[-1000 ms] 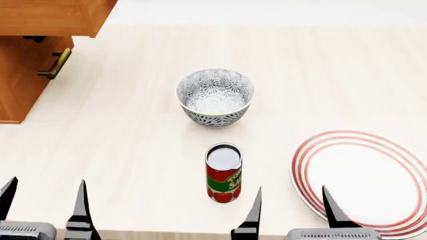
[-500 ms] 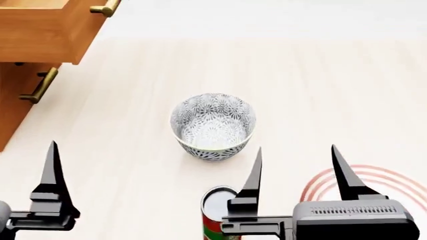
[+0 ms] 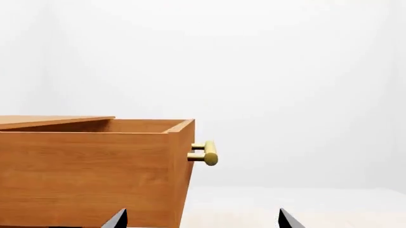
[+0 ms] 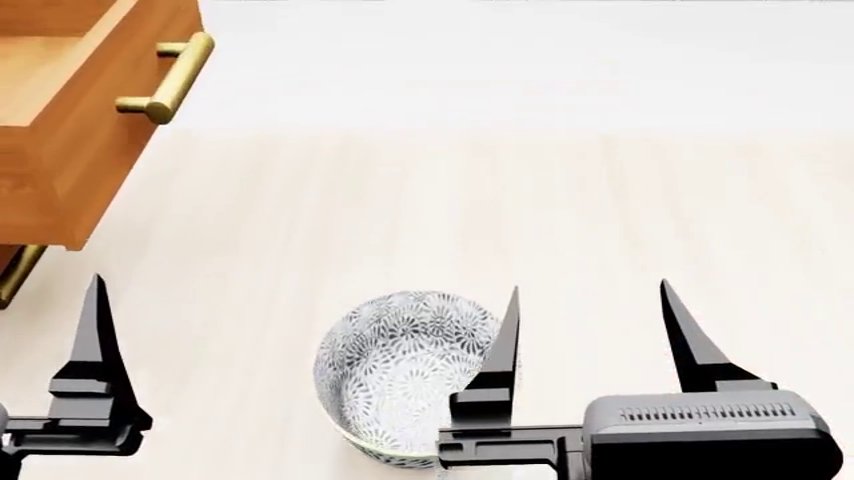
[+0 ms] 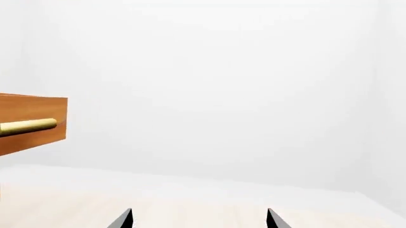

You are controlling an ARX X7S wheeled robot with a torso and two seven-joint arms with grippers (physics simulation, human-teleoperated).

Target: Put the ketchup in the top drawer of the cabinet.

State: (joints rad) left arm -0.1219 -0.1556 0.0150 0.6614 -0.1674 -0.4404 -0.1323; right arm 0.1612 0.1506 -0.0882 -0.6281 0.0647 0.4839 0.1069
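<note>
Black pointed pincer fingers (image 4: 503, 345), grey ribbed housing.

Orange-brown top drawer (image 4: 67, 150), brass handle (image 4: 167, 78), grey-white floral bowl (image 4: 394, 370), pale wood-grain table (image 4: 534, 220).

Broad bare worktop (image 4: 534, 200) is seen across the frame's middle and right. The upper left is taken by the pulled-out top drawer (image 4: 74, 130), its inside unobstructed from above. At lower centre, the patterned bowl (image 4: 394, 375) is set just beside the right tool (image 4: 587, 310).

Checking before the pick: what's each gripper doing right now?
Left gripper: open, holding nothing.
Right gripper: open, holding nothing.
</note>
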